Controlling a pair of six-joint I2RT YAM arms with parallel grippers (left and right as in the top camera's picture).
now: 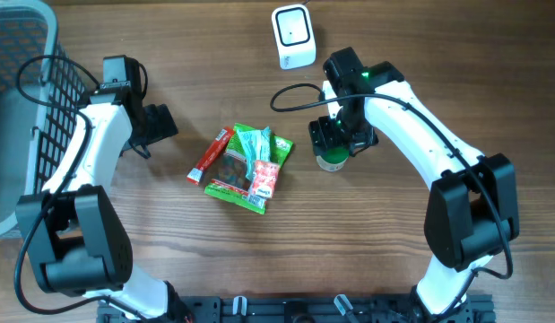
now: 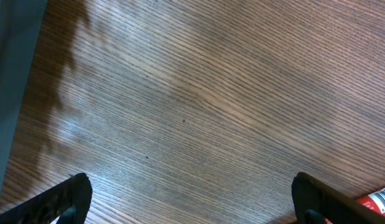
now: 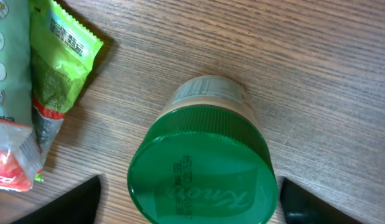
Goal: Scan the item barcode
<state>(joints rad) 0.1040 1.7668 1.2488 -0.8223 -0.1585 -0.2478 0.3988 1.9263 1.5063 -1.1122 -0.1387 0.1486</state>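
Jar (image 3: pixel 203 163) fills most of spread right pincer (image 3: pixel 191 202).

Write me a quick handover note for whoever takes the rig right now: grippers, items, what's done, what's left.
Left gripper: open, empty, over bare wood.
Right gripper: open, fingers either side of the jar, not gripping.
Packets lie to the jar's left. The scanner sits beyond, apart.
Done: no scan can be confirmed.
Left: grip an item and show its barcode to the scanner.
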